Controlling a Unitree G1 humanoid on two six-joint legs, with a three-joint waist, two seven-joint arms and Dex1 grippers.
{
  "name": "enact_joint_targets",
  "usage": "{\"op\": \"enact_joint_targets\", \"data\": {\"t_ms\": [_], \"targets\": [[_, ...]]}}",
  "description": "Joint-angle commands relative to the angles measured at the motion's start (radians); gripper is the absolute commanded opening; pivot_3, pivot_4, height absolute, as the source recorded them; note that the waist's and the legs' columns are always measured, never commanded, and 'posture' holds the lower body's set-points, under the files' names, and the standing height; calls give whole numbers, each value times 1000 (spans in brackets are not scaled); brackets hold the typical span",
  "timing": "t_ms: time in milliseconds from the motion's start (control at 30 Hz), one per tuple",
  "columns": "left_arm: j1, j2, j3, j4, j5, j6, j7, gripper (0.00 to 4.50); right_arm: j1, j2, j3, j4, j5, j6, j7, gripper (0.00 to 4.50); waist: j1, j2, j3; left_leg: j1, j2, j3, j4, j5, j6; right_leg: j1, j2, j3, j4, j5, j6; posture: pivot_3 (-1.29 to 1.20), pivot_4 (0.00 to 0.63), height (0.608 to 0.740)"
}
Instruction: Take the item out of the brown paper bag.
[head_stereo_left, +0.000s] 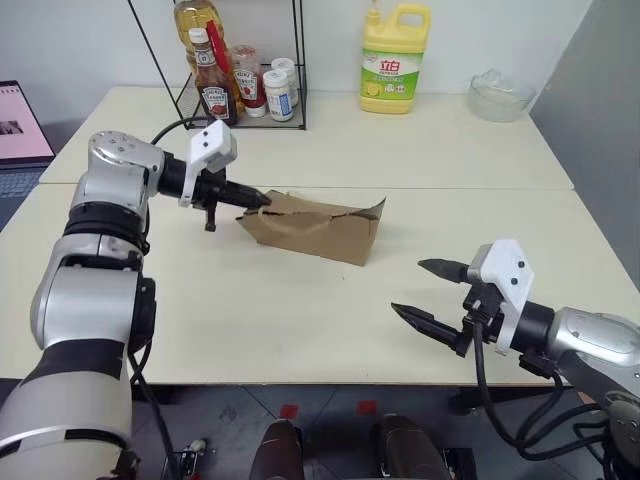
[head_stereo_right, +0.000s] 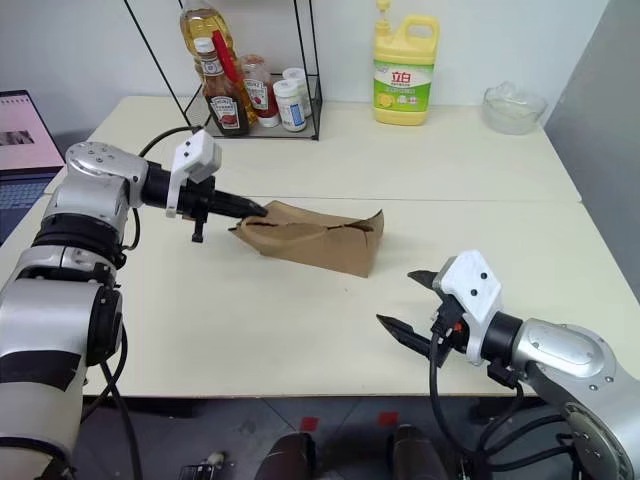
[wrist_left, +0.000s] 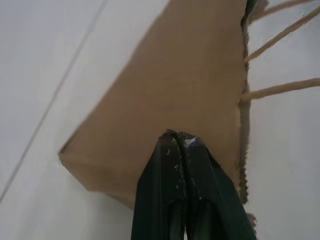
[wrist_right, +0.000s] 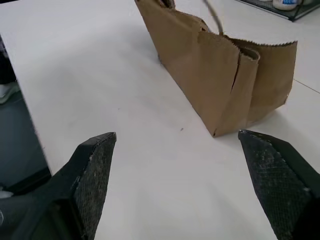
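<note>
Brown paper bag (head_stereo_left: 318, 229) standing up, contents hidden, L gripper (head_stereo_left: 258, 199) at its edge

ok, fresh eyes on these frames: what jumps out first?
The brown paper bag standing mid-table, with the left gripper shut at its near-left end. Then the right gripper, wide open and apart from the bag at the table's front edge. The yellow detergent jug stands at the back.

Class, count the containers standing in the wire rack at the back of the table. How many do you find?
5, perhaps more hidden: a tall oil bottle at the rear, a dark sauce bottle in front, a red sauce bottle beside it, and two white jars on the rack's right.
</note>
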Motion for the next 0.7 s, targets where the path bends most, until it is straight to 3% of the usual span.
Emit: {"op": "enact_joint_targets", "data": {"t_ms": [33, 233, 533, 700], "targets": [[80, 82, -92, -219, -112, 62, -10, 36, 10, -24, -19, -37, 45, -51, 4, 4125, -1, 0, 0, 0, 0, 0, 0, 0, 0, 0, 0, 0, 0, 0, 0, 0, 150, 740], [268, 235, -152, -581, -279, 196, -10, 36, 26, -47, 11, -35, 76, -88, -21, 4125, 0, 0, 0, 0, 1, 0, 0, 1, -1, 0, 0, 0, 1, 0, 0, 0, 150, 740], [483, 366, -41, -928, -381, 366, -10, 36, 27, -76, 63, -14, 86, -129, -37, 4125, 4, 0, 0, 1, 1, 0, 1, 0, 2, 1, 0, 0, 2, 0, 0, 0, 150, 740], [566, 396, 26, -1016, -388, 420, -5, 36, 8, -82, 101, 4, 90, -146, -43, 4125, 5, 0, 0, 2, 1, 0, 1, 0, 2, 1, 0, 0, 3, 0, 0, 0, 150, 740]]}}
